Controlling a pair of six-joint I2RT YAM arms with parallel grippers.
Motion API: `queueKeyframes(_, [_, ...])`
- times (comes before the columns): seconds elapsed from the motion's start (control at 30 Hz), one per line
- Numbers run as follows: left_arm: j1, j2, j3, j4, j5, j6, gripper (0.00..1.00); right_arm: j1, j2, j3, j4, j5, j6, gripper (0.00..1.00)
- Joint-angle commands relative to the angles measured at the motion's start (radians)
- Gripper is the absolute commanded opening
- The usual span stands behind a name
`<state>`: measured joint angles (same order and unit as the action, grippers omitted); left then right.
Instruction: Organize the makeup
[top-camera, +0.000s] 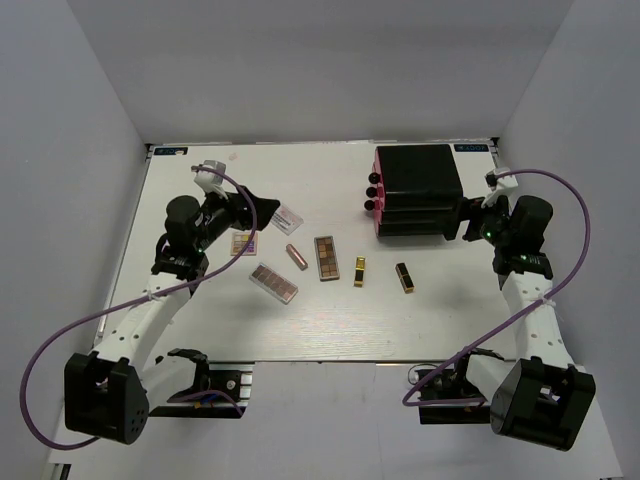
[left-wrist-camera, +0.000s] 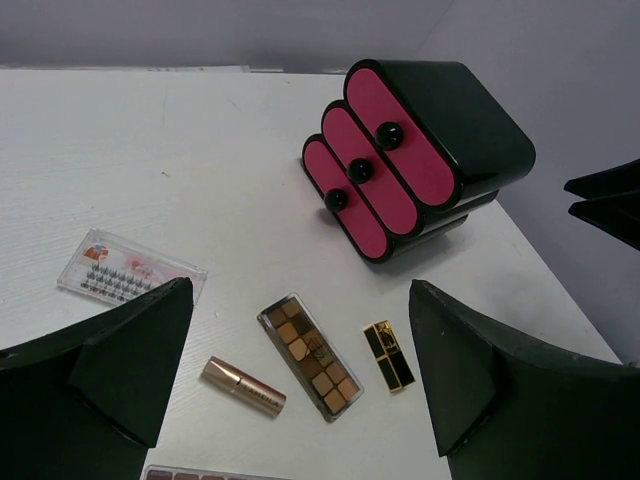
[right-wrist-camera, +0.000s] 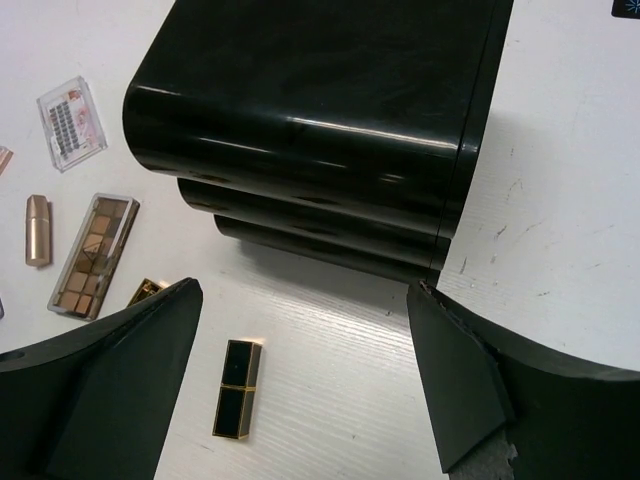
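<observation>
The makeup lies mid-table: a white card-like compact (top-camera: 287, 218), a pink palette (top-camera: 274, 283), a second pink palette (top-camera: 243, 243), a rose-gold tube (top-camera: 296, 256), a brown palette (top-camera: 327, 257), a gold lipstick (top-camera: 359, 271) and a black-and-gold lipstick (top-camera: 404, 277). My left gripper (top-camera: 262, 215) is open and empty above the compact's left side. Its wrist view shows the compact (left-wrist-camera: 130, 268), tube (left-wrist-camera: 243, 386), brown palette (left-wrist-camera: 311, 355) and a lipstick (left-wrist-camera: 388, 355) beyond the gripper (left-wrist-camera: 300, 290). My right gripper (right-wrist-camera: 305, 290) is open and empty, behind and to the right of the black lipstick (right-wrist-camera: 237, 388).
A big black box with three pink drawers (top-camera: 415, 190) stands at the back right, its drawer fronts (left-wrist-camera: 385, 160) facing left and shut. Its glossy back (right-wrist-camera: 320, 100) is just ahead of my right gripper (top-camera: 465, 218). White walls enclose the table (top-camera: 450, 330).
</observation>
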<state>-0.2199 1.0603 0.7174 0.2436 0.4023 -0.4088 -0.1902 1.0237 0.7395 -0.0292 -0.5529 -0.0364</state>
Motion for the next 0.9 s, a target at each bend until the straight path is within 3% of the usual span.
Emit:
queueKeyframes(0.0, [0.002, 0.012, 0.040, 0.013, 0.026, -0.008, 0.98, -0.003, -0.008, 0.051, 0.034, -0.013, 0.000, 0.89])
queueKeyframes(0.3, [0.002, 0.098, 0.091, -0.044, 0.069, -0.025, 0.98, 0.001, -0.080, 0.032, -0.043, -0.107, -0.232, 0.89])
queueKeyframes(0.4, [0.002, 0.134, 0.120, -0.076, 0.090, -0.027, 0.91, 0.003, -0.091, 0.070, -0.119, -0.067, -0.333, 0.89])
queueKeyframes(0.5, [0.002, 0.187, 0.137, -0.076, 0.134, -0.038, 0.73, 0.003, -0.064, 0.148, -0.237, -0.033, -0.394, 0.89])
queueKeyframes(0.53, [0.002, 0.204, 0.152, -0.079, 0.144, -0.045, 0.63, 0.002, -0.047, 0.184, -0.270, -0.044, -0.420, 0.89])
queueKeyframes(0.57, [0.002, 0.223, 0.160, -0.087, 0.150, -0.050, 0.40, 0.001, -0.042, 0.187, -0.276, -0.051, -0.404, 0.89])
queueKeyframes(0.67, [0.002, 0.315, 0.211, -0.136, 0.182, -0.059, 0.19, 0.002, -0.028, 0.187, -0.250, -0.071, -0.382, 0.86])
queueKeyframes(0.73, [0.002, 0.377, 0.229, -0.152, 0.219, -0.067, 0.20, 0.002, 0.004, 0.207, -0.227, -0.078, -0.320, 0.61])
queueKeyframes(0.77, [0.002, 0.395, 0.238, -0.150, 0.227, -0.073, 0.27, 0.003, 0.019, 0.237, -0.224, -0.079, -0.300, 0.49])
queueKeyframes(0.83, [-0.007, 0.438, 0.240, -0.116, 0.251, -0.103, 0.38, 0.002, 0.070, 0.271, -0.207, -0.084, -0.223, 0.48])
queueKeyframes(0.87, [-0.016, 0.457, 0.257, -0.104, 0.260, -0.117, 0.45, 0.003, 0.088, 0.308, -0.199, -0.085, -0.192, 0.55])
